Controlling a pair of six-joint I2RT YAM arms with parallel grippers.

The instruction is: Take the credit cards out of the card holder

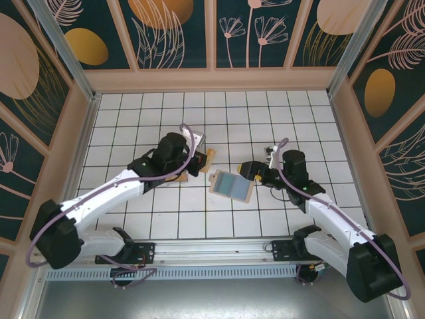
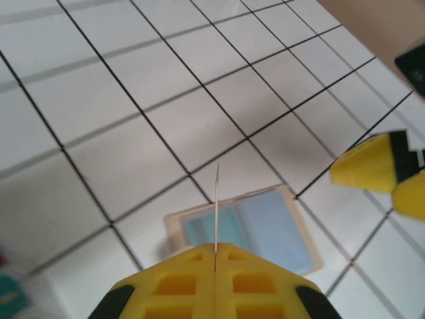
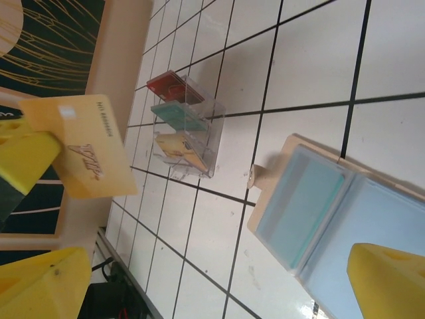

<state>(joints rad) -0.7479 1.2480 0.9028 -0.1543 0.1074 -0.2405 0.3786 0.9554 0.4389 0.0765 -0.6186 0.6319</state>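
Note:
The card holder [image 1: 230, 185] lies open on the tiles with its light blue inside facing up, also seen from the wrists [image 2: 255, 226] [image 3: 332, 216]. My left gripper [image 1: 198, 159] hangs left of it and above the table, shut on a tan-orange credit card [image 1: 210, 158]. That card shows edge-on as a thin line [image 2: 216, 199] rising from the closed left gripper [image 2: 216, 250], and face-on in the right wrist view [image 3: 93, 149]. My right gripper [image 1: 253, 171] stands open just right of the holder, nothing between its fingers [image 3: 388, 279].
A clear plastic tray [image 3: 211, 129] on the tiles holds a red card [image 3: 166, 85], a teal card [image 3: 176, 114] and a tan card [image 3: 174, 147]. It stands left of the holder, under my left arm. Enclosure walls [image 1: 80, 133] ring the tiled floor.

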